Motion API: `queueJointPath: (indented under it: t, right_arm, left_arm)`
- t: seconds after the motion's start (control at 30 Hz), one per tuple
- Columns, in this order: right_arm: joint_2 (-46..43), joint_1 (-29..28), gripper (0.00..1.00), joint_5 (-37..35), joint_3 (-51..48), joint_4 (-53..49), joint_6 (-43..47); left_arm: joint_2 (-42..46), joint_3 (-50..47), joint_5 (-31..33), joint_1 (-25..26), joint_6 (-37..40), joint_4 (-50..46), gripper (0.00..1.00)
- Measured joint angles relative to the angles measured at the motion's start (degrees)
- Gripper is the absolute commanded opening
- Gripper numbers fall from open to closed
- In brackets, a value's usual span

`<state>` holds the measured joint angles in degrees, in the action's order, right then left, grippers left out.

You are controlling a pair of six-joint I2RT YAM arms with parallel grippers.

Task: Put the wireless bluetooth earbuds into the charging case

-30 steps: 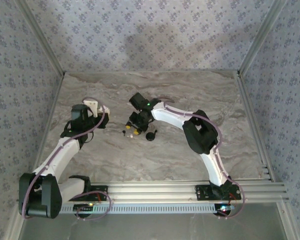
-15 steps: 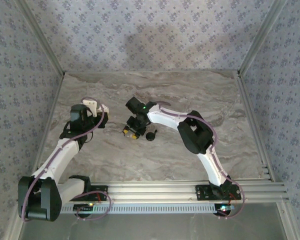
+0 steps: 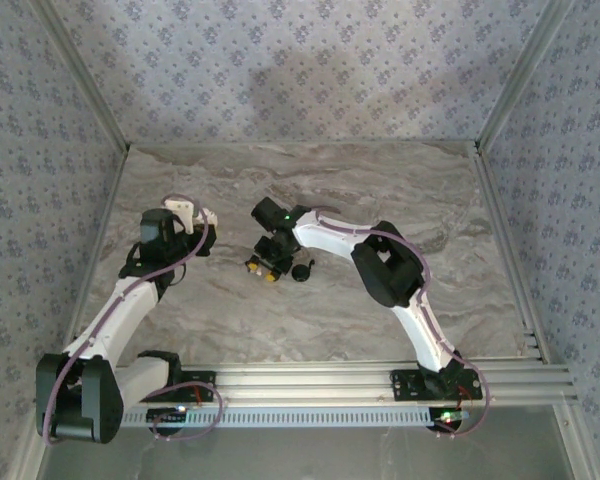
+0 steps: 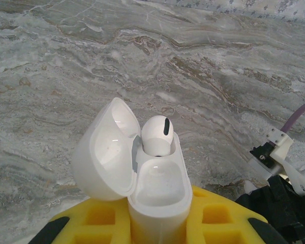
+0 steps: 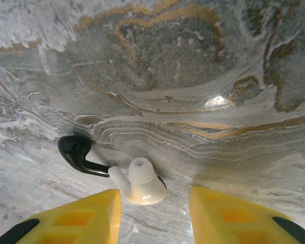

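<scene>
R gripper (image 5: 155, 213) has crept left over last sec, now straddles loose earbud (image 5: 140, 183) on table (image 5: 193, 76). Jaws part-open, no grip yet. Black piece (image 5: 79, 152) touches bud's stem. L gripper (image 4: 157, 226) unmoved, clamped on charging case (image 4: 157, 198), lid up, seated earbud (image 4: 156, 133) in one slot. Pick looks imminent.

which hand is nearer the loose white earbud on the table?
Right. The right hand is just above the loose earbud, which lies between its open jaws. The left hand is off to the left, shut on the open charging case.
</scene>
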<state>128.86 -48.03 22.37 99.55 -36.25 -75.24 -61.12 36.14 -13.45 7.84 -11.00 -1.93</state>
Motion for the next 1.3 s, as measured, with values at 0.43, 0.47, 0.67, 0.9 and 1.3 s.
queueJointPath:
  t: [0.43, 0.47, 0.67, 0.9, 1.3]
  right_arm:
    - [0.8, 0.0, 0.32, 0.4, 0.6, -0.4, 0.0]
    - [0.8, 0.0, 0.31, 0.4, 0.7, -0.5, 0.0]
    - [0.9, 0.0, 0.25, 0.5, 0.9, -1.1, 0.5]
    - [0.7, 0.0, 0.22, 0.4, 0.8, -2.1, 2.8]
    - [-3.3, 0.5, 0.21, -0.9, -4.0, -6.8, 11.0]
  left_arm:
    - [0.8, -0.1, 0.0, 0.0, 0.0, 0.1, 0.13]
    - [0.8, -0.1, 0.0, 0.0, 0.0, 0.2, 0.13]
    - [0.8, -0.1, 0.0, 0.0, 0.0, 0.2, 0.13]
    - [1.2, -0.1, 0.2, 0.0, 0.0, 0.2, 0.13]
    - [1.2, -0.1, 0.2, 0.0, 0.0, 0.2, 0.13]
